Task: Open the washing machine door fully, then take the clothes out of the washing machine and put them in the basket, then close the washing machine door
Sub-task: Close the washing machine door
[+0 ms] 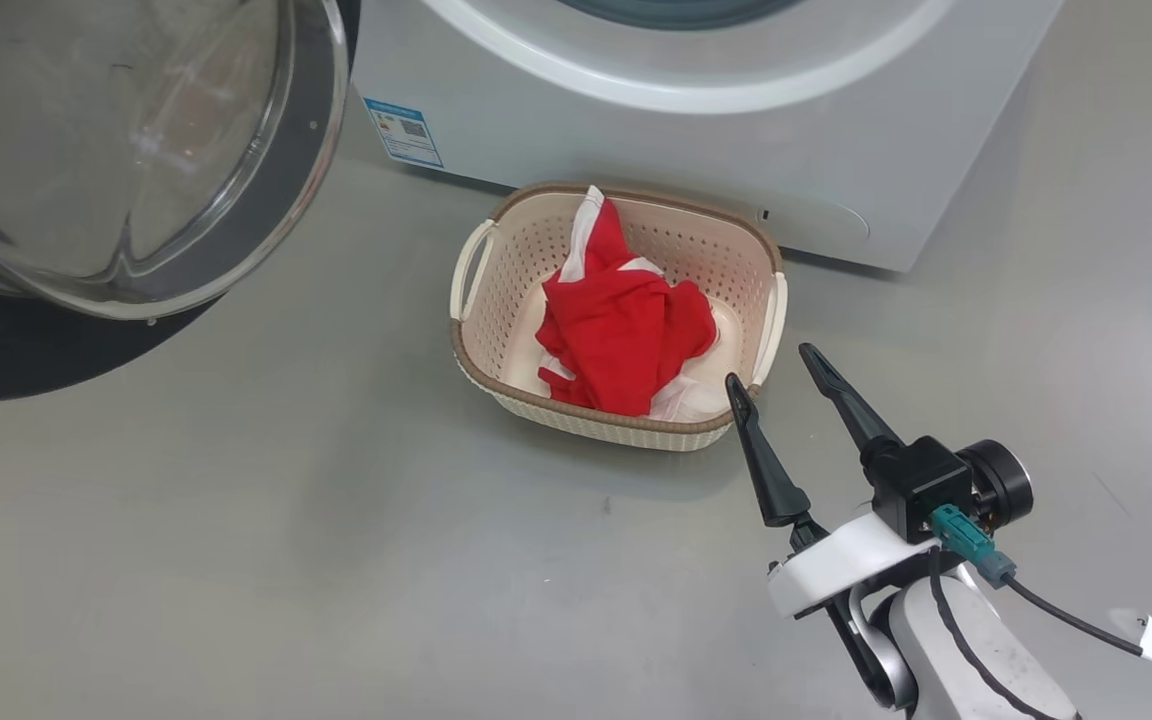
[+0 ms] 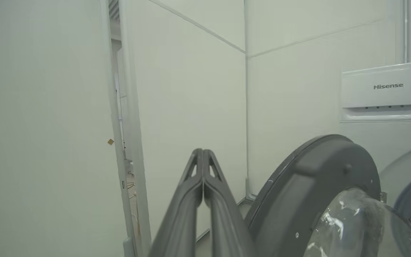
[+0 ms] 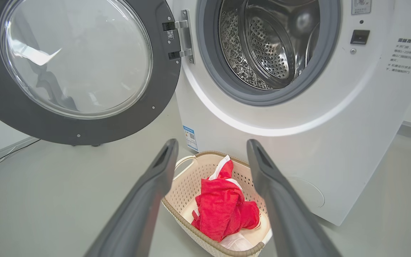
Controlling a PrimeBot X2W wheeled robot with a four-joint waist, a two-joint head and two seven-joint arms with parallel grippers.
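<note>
The washing machine (image 3: 334,142) stands with its door (image 3: 166,89) swung wide to the left, and the steel drum (image 3: 269,46) looks bare inside. On the floor in front sits the cream basket (image 1: 696,250) holding the red and white clothes (image 1: 626,330). My right gripper (image 1: 770,366) hovers open just off the basket's near right corner with nothing between its fingers. In the right wrist view the right gripper (image 3: 211,142) frames the basket (image 3: 187,185) and the clothes (image 3: 223,210). My left gripper (image 2: 202,151) is shut on nothing, left of the door's dark rim (image 2: 316,178), pointing at a pale wall.
Grey floor spreads around the basket. The door's glass bowl (image 1: 126,150) overhangs the floor at the upper left of the head view. A white wall panel with a narrow gap (image 2: 123,171) stands left of the machine. A cable (image 1: 1086,620) trails from my right wrist.
</note>
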